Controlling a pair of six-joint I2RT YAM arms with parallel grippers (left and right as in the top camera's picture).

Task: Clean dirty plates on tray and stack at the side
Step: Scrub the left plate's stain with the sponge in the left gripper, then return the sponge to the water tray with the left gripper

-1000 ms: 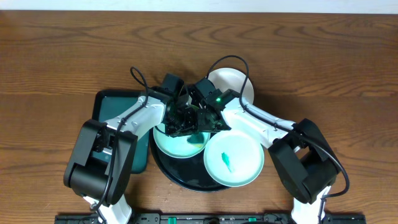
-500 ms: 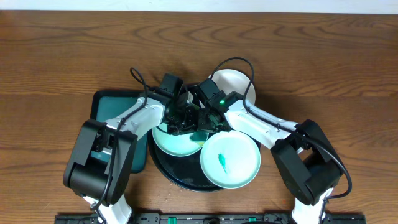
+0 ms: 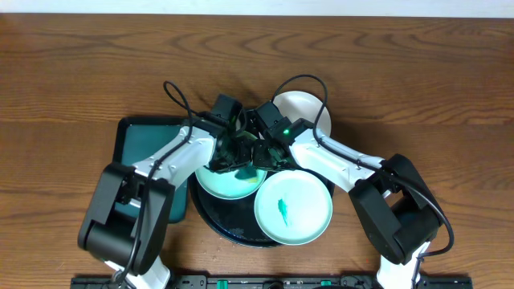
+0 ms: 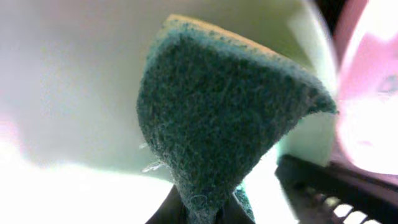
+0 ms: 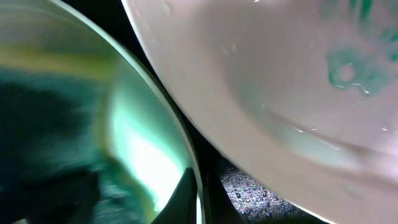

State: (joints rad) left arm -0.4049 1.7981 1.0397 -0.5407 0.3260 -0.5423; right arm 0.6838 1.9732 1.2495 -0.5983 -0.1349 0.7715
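Observation:
The black tray holds two mint-green plates. The left plate lies under both grippers. The right plate has a green smear at its centre and overlaps the tray's right rim. The white plate lies over the tray's back right rim. My left gripper is shut on a dark green sponge pressed against the left plate. My right gripper is shut on that plate's rim. The smeared plate fills the right wrist view's upper right, with the black tray between them.
A dark teal rectangular tray lies left of the black tray, partly under my left arm. Black cables loop above both wrists. Brown wooden table surrounds everything.
The smeared mint plate has slid a little left and toward the front of the tray. Both grippers have stayed over the left plate, shifting slightly; the left arm's cable has swung left.

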